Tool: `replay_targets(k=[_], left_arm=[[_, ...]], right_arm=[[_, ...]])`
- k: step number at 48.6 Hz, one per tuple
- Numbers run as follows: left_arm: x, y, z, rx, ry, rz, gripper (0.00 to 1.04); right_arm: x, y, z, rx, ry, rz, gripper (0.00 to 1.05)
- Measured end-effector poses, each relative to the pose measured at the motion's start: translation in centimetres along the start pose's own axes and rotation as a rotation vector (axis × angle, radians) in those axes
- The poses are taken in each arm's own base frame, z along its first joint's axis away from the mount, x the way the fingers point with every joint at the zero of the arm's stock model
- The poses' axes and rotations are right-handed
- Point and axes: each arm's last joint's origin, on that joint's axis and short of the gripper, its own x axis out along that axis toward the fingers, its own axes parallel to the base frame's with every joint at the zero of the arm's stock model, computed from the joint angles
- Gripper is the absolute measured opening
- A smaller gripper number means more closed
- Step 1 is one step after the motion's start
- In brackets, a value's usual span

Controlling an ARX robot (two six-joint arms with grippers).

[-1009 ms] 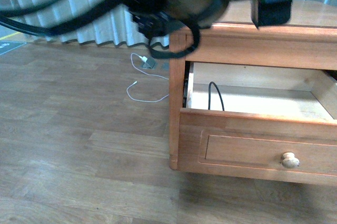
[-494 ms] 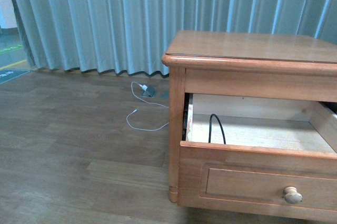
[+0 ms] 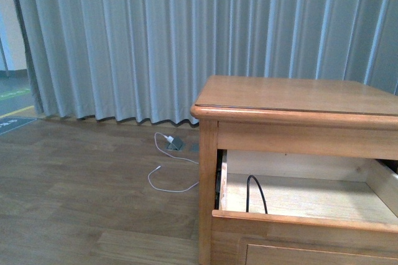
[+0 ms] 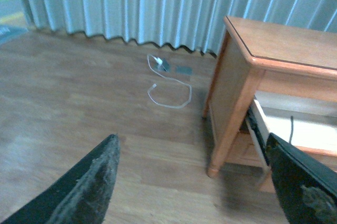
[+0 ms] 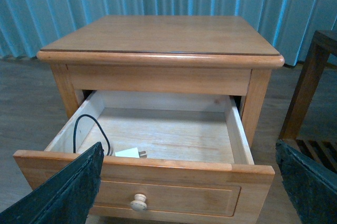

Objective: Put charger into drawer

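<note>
Lying inside open drawer [image 5: 238,139]: charger [image 5: 128,153], near front wall.

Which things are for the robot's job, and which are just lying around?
For the job:
- charger with its black cable, lying inside the drawer
- open drawer

Just lying about:
- white plug and cable on the floor
- curtain
</note>
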Motion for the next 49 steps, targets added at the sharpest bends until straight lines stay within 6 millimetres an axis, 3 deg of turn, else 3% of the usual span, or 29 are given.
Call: replay_targets(k=[21, 49], left_arm=[[0.1, 0.4, -4.5, 0.068, 0.006, 0.003, 0.04], [0.1, 0.6, -6.9, 0.072, 0.006, 0.003, 0.04]], right_arm=[[0.0, 0.0, 0.0, 0.0, 0.0, 0.0, 0.97], [0.0, 0.0, 0.0, 0.0, 0.0, 0.0, 0.97]])
